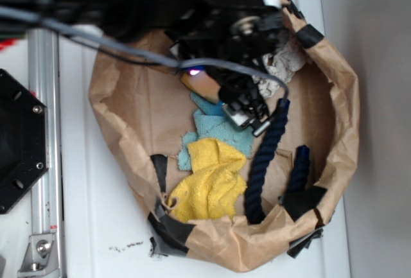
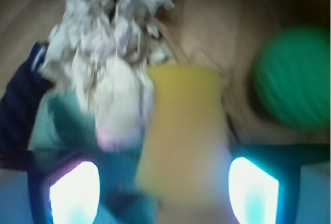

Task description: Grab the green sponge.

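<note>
My claw [image 1: 247, 114] hangs released inside the paper bag [image 1: 334, 98], straddling a yellow block [image 2: 183, 131] (blurred in the wrist view). The green sponge [image 2: 292, 76] sits off to the side, apart from both fingers. I risk clamping the yellow block, or snagging the teal cloth [image 1: 218, 130] instead.

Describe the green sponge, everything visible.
The green sponge shows only in the blurred wrist view: a rounded, ball-like green shape with faint ridged texture, lying on the brown paper at upper right. It sits right of the yellowish block, outside the gap between the gripper fingers. Nothing visibly grips it. The arm hides it in the exterior view.
</note>
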You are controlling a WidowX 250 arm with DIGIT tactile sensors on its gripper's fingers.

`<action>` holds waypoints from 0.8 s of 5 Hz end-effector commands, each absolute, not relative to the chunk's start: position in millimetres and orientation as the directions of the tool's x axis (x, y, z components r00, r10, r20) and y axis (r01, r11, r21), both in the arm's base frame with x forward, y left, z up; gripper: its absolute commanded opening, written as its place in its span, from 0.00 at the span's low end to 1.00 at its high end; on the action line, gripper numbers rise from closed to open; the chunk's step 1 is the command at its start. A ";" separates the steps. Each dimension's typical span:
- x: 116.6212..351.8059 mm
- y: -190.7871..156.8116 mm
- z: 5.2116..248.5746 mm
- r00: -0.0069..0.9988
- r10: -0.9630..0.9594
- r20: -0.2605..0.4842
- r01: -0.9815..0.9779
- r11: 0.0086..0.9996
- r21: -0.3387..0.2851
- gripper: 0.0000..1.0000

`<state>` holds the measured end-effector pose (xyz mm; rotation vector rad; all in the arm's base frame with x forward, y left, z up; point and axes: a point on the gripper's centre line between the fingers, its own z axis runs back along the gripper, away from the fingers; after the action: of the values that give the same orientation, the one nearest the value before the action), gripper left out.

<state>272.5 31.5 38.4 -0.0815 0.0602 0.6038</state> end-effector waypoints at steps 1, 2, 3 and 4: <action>285.4 10.6 38.8 0.874 0.481 -0.059 -0.483 0.876 -0.013 0.83; 280.8 7.5 40.9 0.891 0.451 -0.056 -0.451 0.892 0.001 0.00; 282.0 8.4 49.0 0.906 0.421 -0.042 -0.422 0.907 -0.005 0.00; 285.6 10.0 66.9 0.919 0.395 -0.003 -0.395 0.919 -0.018 0.00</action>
<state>278.6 12.0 50.3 -0.0060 0.0792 0.4316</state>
